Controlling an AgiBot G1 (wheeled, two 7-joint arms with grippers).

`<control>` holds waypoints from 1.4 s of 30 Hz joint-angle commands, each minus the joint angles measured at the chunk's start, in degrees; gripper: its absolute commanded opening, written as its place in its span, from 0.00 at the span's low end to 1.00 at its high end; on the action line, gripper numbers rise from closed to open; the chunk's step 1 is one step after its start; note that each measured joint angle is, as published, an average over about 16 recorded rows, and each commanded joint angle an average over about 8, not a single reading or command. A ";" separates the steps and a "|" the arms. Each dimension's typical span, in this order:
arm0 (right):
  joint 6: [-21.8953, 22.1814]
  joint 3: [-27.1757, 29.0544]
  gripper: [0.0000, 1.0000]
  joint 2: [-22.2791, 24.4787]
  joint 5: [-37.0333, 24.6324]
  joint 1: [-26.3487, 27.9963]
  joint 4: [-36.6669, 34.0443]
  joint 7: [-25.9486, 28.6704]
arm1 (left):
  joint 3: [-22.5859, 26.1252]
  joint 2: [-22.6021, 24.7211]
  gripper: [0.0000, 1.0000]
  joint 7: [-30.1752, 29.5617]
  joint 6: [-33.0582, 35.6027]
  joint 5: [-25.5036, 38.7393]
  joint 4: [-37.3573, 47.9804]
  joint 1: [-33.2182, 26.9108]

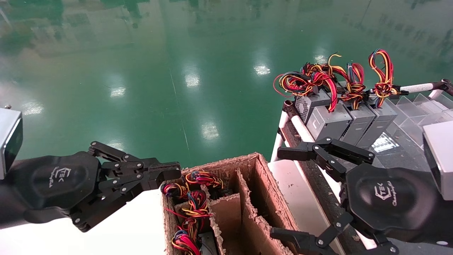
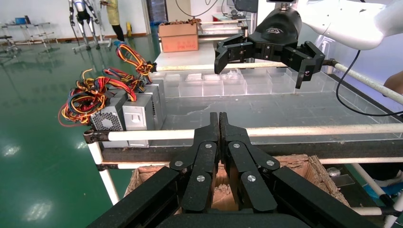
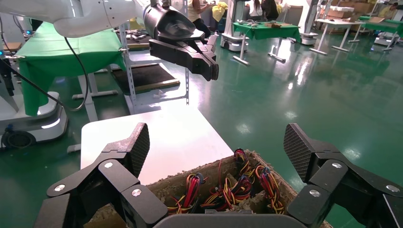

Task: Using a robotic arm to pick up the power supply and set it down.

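The right gripper [image 1: 283, 193] has its jaws spread wide and holds nothing, one finger reaching toward the rack and the other hanging over the near corner of the cardboard box [image 1: 260, 170]. In the right wrist view its two textured pads [image 3: 138, 145] stand far apart above the box's wire-filled compartments. The left gripper [image 1: 175, 171] has its jaws pressed together, empty, poised just off the box's left corner above the white counter [image 1: 116, 226]; the left wrist view shows those fingers [image 2: 209, 137] meeting along their length.

Inside the box, bundles of red, yellow and black wires [image 1: 193, 198] fill the left compartments, while the middle and right ones look bare.

The power supply [image 1: 327, 120], a grey box with a perforated side, stands at the left end of a row of similar units [image 1: 368, 122] on the rack [image 1: 293, 122] ahead of the right gripper, apart from both grippers, coloured wires rising above it.
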 commanded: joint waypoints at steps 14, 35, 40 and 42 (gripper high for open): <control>4.74 -6.64 1.00 -4.84 -9.51 -0.35 -3.94 5.24 | 0.00 0.00 1.00 0.00 0.00 0.00 0.00 0.00; 11.60 -18.09 0.00 -22.97 -24.26 1.85 -7.22 7.07 | 0.00 0.00 1.00 0.00 0.00 0.00 0.00 0.00; 12.77 -18.81 0.00 -23.94 -25.62 1.17 -7.16 6.74 | 0.00 0.00 1.00 0.00 0.00 0.00 0.00 0.00; 13.20 -18.97 0.00 -24.27 -26.03 0.99 -7.20 6.44 | 0.00 0.00 1.00 0.00 0.00 0.00 0.00 0.00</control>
